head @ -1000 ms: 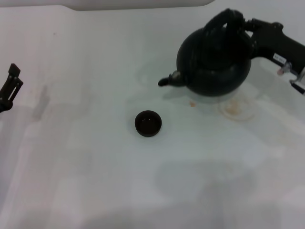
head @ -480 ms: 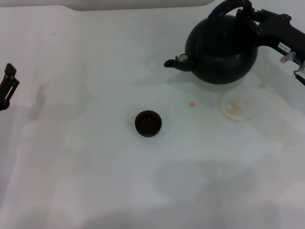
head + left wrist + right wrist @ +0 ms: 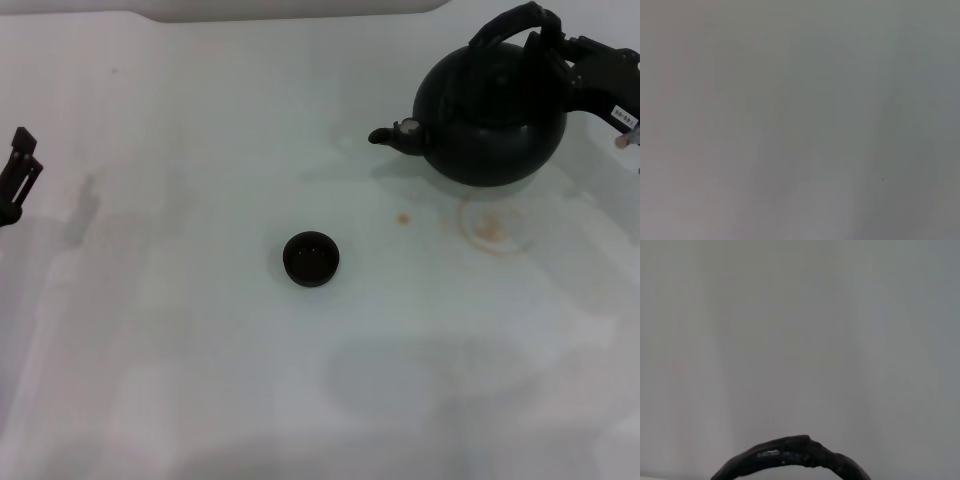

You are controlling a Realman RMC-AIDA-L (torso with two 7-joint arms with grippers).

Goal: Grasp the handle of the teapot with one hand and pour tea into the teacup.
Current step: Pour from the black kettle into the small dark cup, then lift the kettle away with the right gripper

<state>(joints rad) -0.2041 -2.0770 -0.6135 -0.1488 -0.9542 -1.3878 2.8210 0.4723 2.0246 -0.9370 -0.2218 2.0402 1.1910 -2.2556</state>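
The teapot is held by its arched handle, around which the right hand is closed, and it is carried nearly upright with its stubby spout pointed sideways away from that hand, the spout-to-body axis lying roughly level. The teacup sits upright on the white table, well apart from the hand and off beyond the spout, while a brownish ring stain lies just below the pot. The left gripper is parked at the table's left edge, and whether it is open or closed cannot be told.
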